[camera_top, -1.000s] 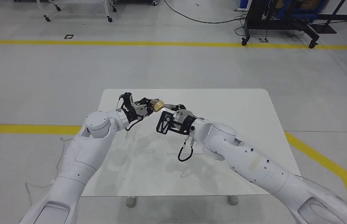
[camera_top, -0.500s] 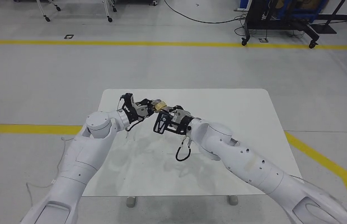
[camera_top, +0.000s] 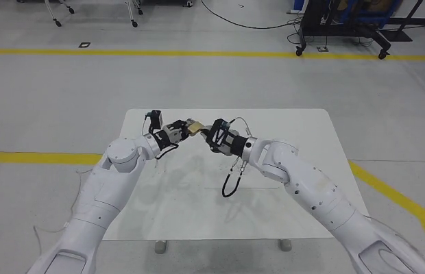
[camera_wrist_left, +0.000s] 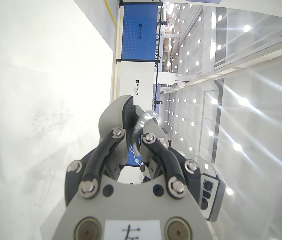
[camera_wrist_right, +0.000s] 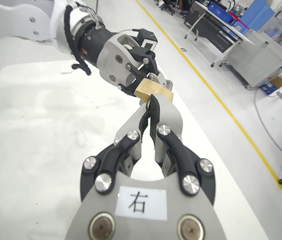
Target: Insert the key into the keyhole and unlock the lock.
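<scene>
Lock (camera_top: 193, 127) left of right end effector (camera_top: 205, 130)

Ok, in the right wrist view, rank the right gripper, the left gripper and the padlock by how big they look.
1. right gripper, though it sits nearest the camera.
2. left gripper, farther off.
3. padlock, held in the left gripper, smallest.

I've rolled my right hand (camera_top: 203, 130) over and brought it up, so its tips now meet the padlock (camera_top: 194, 126) in my left hand (camera_top: 180, 129).
</scene>
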### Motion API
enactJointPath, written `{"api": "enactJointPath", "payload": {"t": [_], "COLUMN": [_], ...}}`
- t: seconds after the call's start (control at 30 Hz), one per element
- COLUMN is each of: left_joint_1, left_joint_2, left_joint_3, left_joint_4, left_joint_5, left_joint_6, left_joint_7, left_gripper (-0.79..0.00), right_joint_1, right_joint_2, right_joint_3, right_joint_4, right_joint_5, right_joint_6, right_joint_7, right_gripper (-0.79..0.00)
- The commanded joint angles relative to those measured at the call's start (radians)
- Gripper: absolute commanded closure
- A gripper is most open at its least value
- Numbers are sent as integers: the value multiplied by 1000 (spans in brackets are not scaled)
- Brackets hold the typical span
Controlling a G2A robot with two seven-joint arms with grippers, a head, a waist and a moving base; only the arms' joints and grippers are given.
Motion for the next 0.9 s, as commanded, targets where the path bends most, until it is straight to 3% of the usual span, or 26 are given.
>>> {"api": "enactJointPath", "payload": {"t": [0.0,0.2,0.3,0.33,0.37,0.57,0.7,0.87], "left_joint_1": [7,19,22,22,22,-6,-17,-28], "left_joint_2": [1,2,1,1,0,-3,-7,-17], "left_joint_3": [-5,-13,-17,-19,-21,-36,-17,99], "left_joint_4": [-8,-25,-27,-26,-24,15,31,19], "left_joint_5": [5,27,19,14,4,-36,4,211], "left_joint_6": [-6,-20,-12,-8,-3,28,18,75], "left_joint_7": [5,16,10,7,1,-25,-19,-15], "left_gripper": [0,0,0,0,0,0,0,0], "right_joint_1": [4,11,18,19,19,-12,-71,-189], "right_joint_2": [2,0,-2,-3,-3,13,42,87], "right_joint_3": [17,34,35,36,38,119,238,438], "right_joint_4": [18,46,50,50,49,68,67,14], "right_joint_5": [32,85,84,82,80,162,177,202], "right_joint_6": [-52,-124,-137,-139,-143,-221,-263,-294], "right_joint_7": [-3,5,17,19,19,-15,-68,-98], "right_gripper": [0,0,-483,-723,-785,-785,-785,-785]}}
